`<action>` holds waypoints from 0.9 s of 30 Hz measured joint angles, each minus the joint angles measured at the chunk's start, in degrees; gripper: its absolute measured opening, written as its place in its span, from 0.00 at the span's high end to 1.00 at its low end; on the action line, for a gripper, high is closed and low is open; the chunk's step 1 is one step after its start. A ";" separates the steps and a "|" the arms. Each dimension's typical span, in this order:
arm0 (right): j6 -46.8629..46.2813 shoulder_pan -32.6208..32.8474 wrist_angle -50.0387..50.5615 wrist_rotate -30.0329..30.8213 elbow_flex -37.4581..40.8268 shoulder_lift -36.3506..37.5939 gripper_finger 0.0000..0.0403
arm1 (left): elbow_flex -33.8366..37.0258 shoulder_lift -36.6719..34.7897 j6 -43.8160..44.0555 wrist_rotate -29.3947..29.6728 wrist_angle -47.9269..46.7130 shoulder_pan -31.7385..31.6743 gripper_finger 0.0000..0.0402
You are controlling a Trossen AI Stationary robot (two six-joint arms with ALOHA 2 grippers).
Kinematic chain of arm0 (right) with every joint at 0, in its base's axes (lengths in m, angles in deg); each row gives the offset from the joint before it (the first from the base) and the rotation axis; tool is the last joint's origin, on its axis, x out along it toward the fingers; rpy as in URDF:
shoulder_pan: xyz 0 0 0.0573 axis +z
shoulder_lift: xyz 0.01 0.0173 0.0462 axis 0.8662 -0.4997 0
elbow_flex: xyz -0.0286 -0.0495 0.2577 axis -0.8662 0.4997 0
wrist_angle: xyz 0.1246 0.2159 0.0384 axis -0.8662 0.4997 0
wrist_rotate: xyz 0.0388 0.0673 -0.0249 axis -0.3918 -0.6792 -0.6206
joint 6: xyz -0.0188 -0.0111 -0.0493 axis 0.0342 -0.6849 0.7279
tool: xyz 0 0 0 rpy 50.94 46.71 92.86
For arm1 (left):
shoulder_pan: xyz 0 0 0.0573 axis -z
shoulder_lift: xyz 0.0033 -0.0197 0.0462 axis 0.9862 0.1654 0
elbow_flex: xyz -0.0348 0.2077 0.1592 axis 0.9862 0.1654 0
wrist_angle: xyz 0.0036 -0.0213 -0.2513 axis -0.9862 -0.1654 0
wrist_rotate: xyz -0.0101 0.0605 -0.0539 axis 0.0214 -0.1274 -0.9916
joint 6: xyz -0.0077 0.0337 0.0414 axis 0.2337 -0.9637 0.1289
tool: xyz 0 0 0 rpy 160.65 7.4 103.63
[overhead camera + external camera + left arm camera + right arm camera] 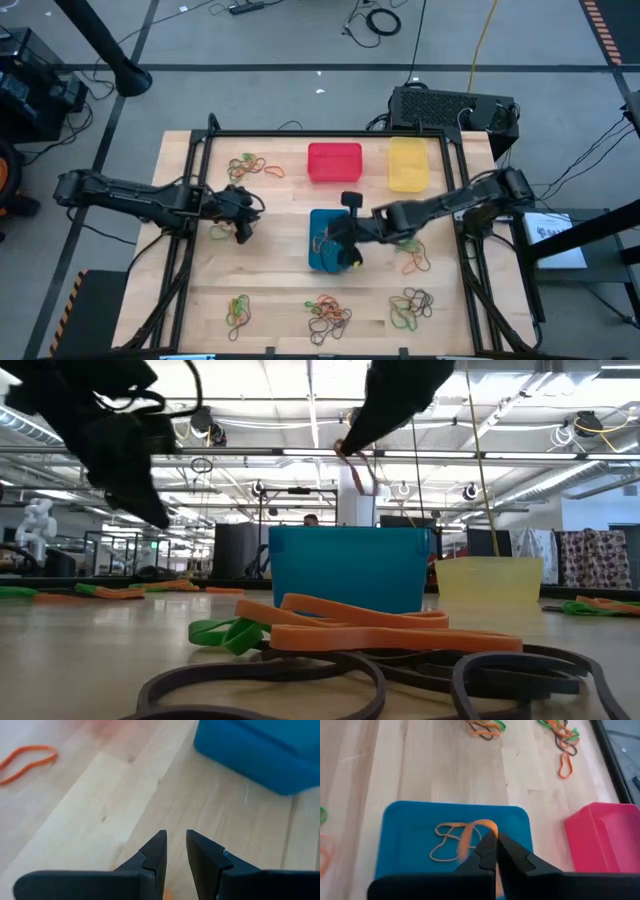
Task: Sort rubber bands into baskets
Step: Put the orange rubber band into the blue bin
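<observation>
The blue basket [325, 242] stands mid-table, with the red basket [334, 162] and the yellow basket [407, 163] at the far side. My right gripper [495, 840] hovers over the blue basket, shut on an orange rubber band [470, 837]. More orange bands [447, 845] lie on the basket's floor. My left gripper [175, 842] is to the left of the blue basket, well above the table. Its fingers are a narrow gap apart with nothing between the tips. A loose orange band [25, 760] lies on the wood beyond it. My right gripper pinches the orange band's upper bend [482, 825] between its two fingertips, coming from above and pointing down. The band is lifted and hangs below the fingers as a slack loop [365, 472] above the blue basket's open top.
Piles of orange, green and dark bands [410, 258] lie at the far left [250, 165], along the near edge [238, 312] [328, 315] [410, 305] and right of the blue basket. A black frame rail [330, 133] borders the table.
</observation>
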 joint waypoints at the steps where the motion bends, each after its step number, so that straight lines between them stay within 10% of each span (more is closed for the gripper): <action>1: 0.63 -0.93 -0.03 -1.08 0.00 -0.18 0.98 | 0.00 -1.38 0.28 0.34 -1.78 0.02 0.80; 27: -1.53 -8.55 -6.36 -18.45 -1.58 -6.64 0.66 | 0.02 -13.60 11.93 7.28 -13.31 0.02 0.80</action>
